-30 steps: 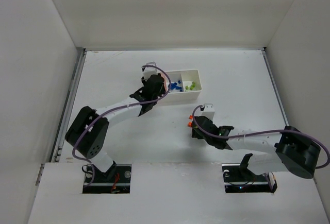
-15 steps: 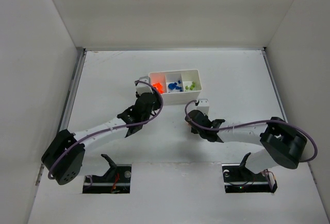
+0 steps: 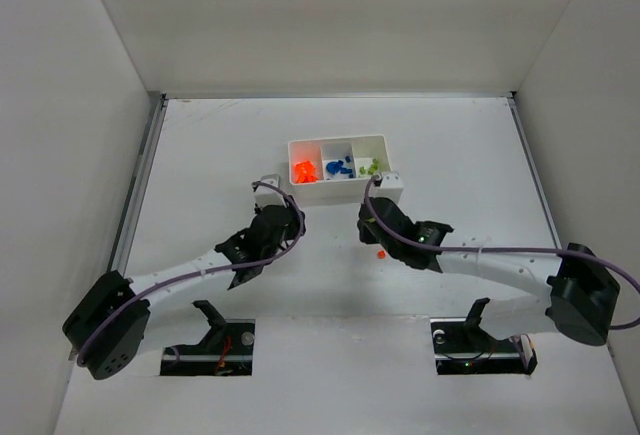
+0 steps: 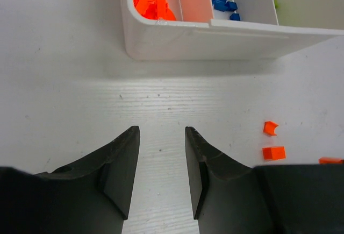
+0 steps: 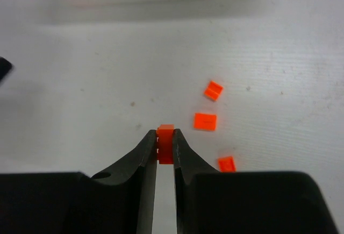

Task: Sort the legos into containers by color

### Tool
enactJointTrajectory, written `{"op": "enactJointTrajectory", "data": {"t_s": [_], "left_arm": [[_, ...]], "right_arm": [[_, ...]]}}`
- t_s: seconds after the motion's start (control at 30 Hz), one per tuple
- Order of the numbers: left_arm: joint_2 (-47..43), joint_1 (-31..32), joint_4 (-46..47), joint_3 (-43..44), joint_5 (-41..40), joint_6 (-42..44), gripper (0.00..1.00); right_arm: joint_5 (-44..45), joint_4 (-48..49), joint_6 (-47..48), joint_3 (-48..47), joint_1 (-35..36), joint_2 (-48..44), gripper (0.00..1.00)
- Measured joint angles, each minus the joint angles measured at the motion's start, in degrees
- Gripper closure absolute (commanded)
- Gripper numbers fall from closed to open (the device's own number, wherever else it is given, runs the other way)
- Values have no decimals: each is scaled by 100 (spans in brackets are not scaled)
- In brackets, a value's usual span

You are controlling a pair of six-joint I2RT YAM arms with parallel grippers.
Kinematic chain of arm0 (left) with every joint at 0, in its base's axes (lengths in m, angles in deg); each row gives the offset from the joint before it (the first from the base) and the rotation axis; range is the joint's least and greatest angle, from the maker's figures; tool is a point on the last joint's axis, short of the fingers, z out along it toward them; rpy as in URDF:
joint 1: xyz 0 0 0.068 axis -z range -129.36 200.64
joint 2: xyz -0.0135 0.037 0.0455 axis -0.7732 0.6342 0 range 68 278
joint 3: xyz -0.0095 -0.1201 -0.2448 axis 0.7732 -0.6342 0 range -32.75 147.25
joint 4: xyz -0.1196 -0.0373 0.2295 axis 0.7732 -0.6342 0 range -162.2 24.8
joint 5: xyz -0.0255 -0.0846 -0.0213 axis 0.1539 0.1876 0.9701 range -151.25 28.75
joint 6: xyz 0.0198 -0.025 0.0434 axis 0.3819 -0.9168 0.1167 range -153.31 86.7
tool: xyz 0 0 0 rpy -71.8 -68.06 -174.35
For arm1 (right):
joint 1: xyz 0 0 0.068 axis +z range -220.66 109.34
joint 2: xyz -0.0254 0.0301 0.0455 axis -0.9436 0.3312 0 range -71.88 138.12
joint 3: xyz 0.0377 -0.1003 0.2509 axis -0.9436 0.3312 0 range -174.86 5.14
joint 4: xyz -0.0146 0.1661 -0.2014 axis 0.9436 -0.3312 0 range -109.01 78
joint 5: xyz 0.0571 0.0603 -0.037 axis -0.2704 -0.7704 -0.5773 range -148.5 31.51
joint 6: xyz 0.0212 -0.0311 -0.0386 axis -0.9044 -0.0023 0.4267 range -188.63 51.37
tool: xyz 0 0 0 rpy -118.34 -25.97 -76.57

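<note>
Top external view: white table (image 3: 200,145), walled on three sides. Left arm (image 3: 190,273) and right arm (image 3: 500,260) both reach toward the middle, each ending just short of the tray.

White tray (image 3: 338,191) sits mid-table and has three compartments side by side. Orange pieces (image 3: 305,170) are in the left one, blue pieces (image 3: 338,167) in the middle, yellow-green pieces (image 3: 369,166) in the right.

Left gripper (image 4: 161,132): jaws parted, nothing between them, over bare table in front of the tray's orange end. In the left wrist view the tray wall stands beyond the fingertips, apart from them.

Right gripper (image 5: 165,137): jaws clenched on one small orange brick (image 5: 165,143), pinched at the very tips, lifted well above the table surface. The tray's front wall lies farther ahead at the top of the right wrist view.

Loose orange bricks on the table, to the right of the clamped one: one (image 5: 213,90) farthest out, one (image 5: 205,121) nearer, one (image 5: 226,163) partly hidden at the finger's edge. All three are apart from each other and from the tray.
</note>
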Motion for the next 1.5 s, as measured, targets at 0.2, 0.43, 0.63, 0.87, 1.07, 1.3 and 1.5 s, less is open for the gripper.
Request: {"op": "enactJointTrajectory", "data": {"t_s": [0.2,0.43,0.63,0.87,1.07,1.3,1.5], "left_arm": [[-531,7,17,-533,11,-190,63],[-745,195,11,-968,48,-444,63],[-660,675,127,-1025,44,-549,62],[-37,1318,328,-909,-57,-566,61],[957,1902,542,-286,-157,-468,59],[2146,2297,815,654,-144,-166,56],[2922,2365,791,1272,-129,-46,56]], "right_arm": [[-387,461,505,-1591,-319,1012,87],[-859,1038,748,-3458,-874,2887,85],[-1069,1043,748,-4330,-1093,3845,67],[-1169,1023,758,-4430,-1088,3976,52],[-1051,1287,776,-3095,-1145,2706,52],[-758,1711,643,-789,-1351,256,52],[-643,1749,385,546,-1379,-647,49]]}}
